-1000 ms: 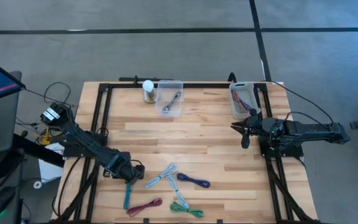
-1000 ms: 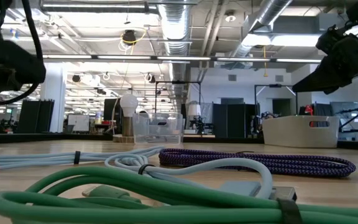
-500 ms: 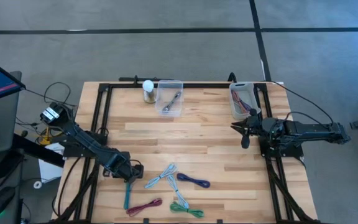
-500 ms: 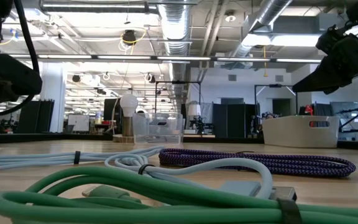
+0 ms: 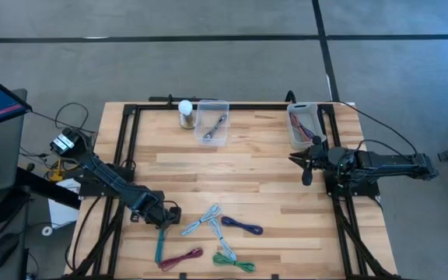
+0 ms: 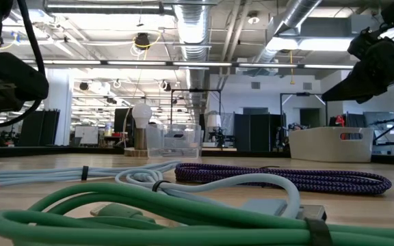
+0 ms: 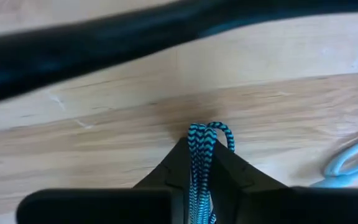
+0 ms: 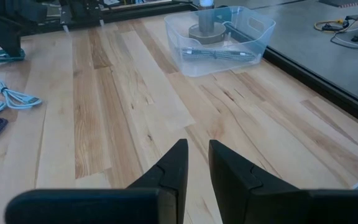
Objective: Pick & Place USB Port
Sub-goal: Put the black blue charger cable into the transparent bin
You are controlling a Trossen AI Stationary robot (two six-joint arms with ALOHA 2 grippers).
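One cable: teal braided cable (image 7: 199, 163) pinched in left gripper (image 7: 199, 186) fingers, low over desk (image 5: 271, 155).
Right gripper (image 8: 196, 163): empty, fingers nearly closed.
Remaining: placing.

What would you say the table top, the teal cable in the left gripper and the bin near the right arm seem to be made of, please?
Table top: pale wood planks, matt, with visible grain and seams.
Teal cable: likely braided fabric sleeve, shown by its teal-and-black chevron weave; the left gripper is shut on it.
Bin near the right gripper: probably whitish, slightly translucent plastic.
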